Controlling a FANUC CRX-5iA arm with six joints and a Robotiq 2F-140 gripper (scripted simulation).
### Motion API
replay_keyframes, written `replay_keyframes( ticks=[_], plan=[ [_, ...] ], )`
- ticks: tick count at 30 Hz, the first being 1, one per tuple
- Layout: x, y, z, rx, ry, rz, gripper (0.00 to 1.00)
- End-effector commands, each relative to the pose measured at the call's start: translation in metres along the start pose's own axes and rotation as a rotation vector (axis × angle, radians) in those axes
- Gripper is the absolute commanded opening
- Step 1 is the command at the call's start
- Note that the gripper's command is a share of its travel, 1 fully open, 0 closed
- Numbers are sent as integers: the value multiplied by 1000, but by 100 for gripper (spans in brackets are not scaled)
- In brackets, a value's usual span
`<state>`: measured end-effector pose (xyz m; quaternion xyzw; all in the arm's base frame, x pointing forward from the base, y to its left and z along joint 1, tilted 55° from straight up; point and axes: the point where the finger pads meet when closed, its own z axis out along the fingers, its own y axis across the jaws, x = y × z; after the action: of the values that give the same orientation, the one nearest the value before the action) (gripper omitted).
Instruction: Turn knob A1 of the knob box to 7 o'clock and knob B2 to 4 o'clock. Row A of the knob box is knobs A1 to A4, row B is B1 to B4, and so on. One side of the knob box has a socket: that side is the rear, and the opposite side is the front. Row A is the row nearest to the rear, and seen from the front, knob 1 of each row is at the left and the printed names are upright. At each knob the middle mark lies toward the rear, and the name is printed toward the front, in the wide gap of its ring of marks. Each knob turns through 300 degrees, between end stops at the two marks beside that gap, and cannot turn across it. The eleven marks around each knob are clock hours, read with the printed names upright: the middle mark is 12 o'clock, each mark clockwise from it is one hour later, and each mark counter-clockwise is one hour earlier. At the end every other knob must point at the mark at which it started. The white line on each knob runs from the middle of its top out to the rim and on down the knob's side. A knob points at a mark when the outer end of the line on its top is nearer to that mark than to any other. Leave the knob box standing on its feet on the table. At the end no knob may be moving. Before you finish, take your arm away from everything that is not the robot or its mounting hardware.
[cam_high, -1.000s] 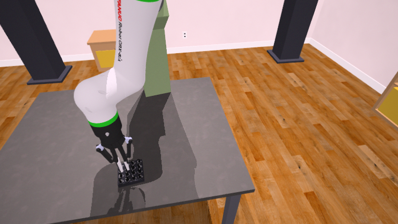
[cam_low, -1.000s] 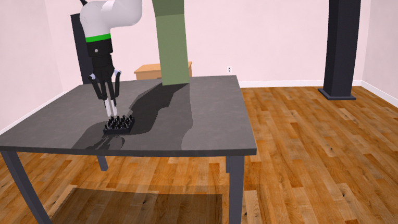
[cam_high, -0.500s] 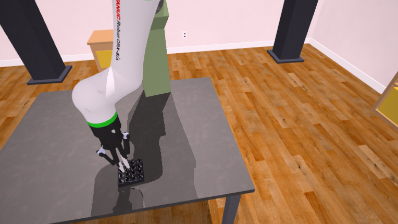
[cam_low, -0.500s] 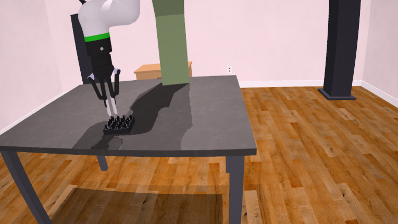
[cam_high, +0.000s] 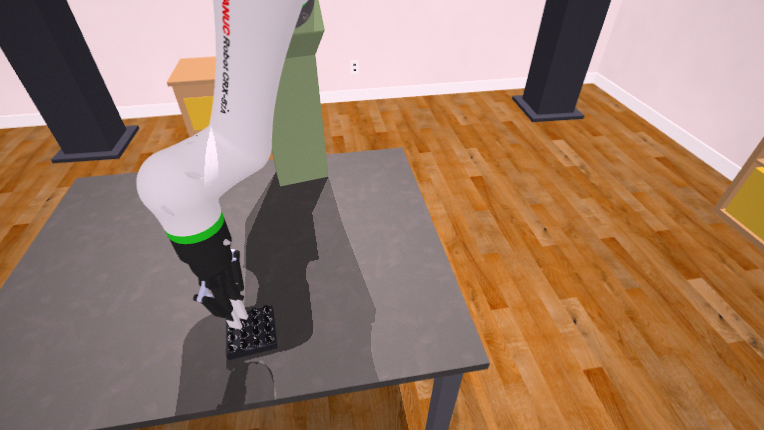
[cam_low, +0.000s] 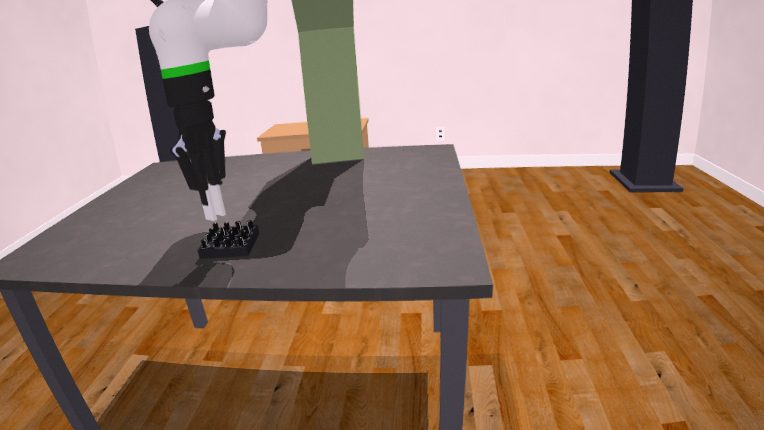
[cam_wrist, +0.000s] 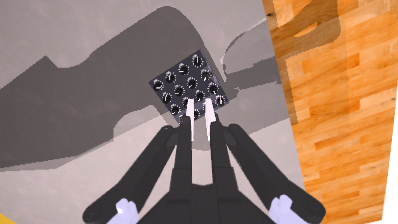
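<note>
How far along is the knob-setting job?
Done: nothing confirmable; the knob lines are too small to read. In hand: the gripper, nearly closed and holding nothing, hangs at one corner of the knob box. Left: apparently both turns.
</note>
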<state>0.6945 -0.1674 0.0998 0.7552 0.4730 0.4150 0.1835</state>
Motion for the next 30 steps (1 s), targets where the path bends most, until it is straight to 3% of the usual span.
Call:
replay_keyframes(
  ticks=[1,27,29,30],
  plan=[
    [0,0,-1,-25,-3,-154,12],
    [0,0,-7,-23,-13,-989,12],
    [0,0,-7,-23,-13,-989,12],
    [0,0,-8,-22,-15,-1080,12]
  ],
)
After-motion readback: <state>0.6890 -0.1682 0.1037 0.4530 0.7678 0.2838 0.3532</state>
